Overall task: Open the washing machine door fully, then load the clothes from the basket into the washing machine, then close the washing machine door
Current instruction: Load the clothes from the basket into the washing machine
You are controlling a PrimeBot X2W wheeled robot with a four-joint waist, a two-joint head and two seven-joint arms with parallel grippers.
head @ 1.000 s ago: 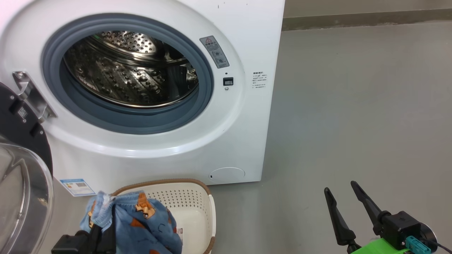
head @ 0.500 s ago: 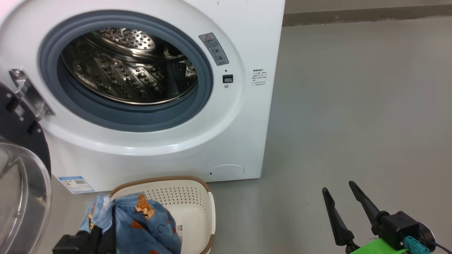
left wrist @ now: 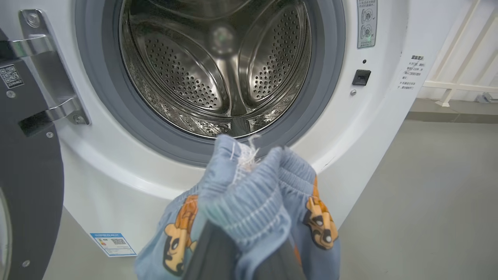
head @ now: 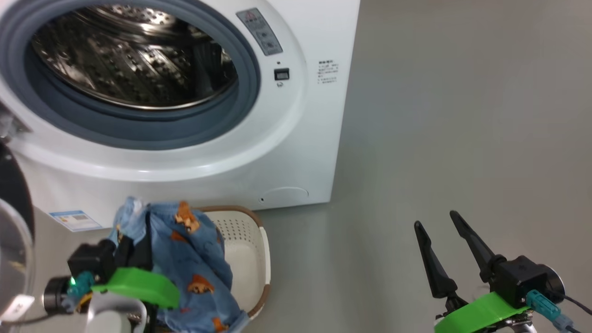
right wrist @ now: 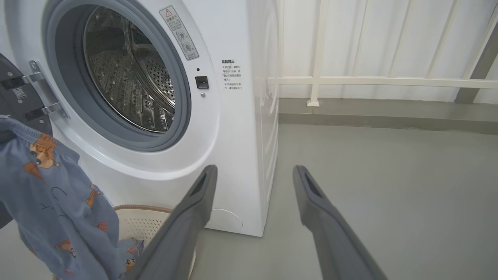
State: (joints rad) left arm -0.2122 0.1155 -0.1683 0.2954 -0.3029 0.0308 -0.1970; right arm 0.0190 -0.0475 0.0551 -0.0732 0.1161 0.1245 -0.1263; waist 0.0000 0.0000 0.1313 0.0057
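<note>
Blue fabric bundle with small orange-brown cartoon figures, the clothes (head: 189,259), is up above the basket, clamped at its ribbed elastic edge by the left gripper (head: 136,245). The left gripper's dark fingers are closed tight on the cloth, and the fabric folds over the fingertips in the left wrist view. The rest of the garment hangs down, its lower end reaching into the small cream-white perforated plastic basket with a brown woven-look rim (head: 253,240). Whether a second piece lies under it, cannot tell.

The basket sits on the floor just in front of the big white front-loading washing machine (head: 300,138), below its opening. The held edge of the cloth is level with the lower part of the grey rubber gasket (head: 152,134), in front of it and not inside. The perforated steel drum (left wrist: 218,74) looks empty.

The round washing machine door with the glossy black ring (left wrist: 27,186) is swung open to the left on its metal hinge bracket (left wrist: 50,70). The blue energy sticker (head: 74,220) is low on the front left, the round flap (head: 283,196) low on the front right.

The right gripper (head: 435,218) is well apart to the right over the bare grey floor (head: 462,115), fingers spread wide, nothing between them. A white railing (right wrist: 369,81) runs behind the machine.
</note>
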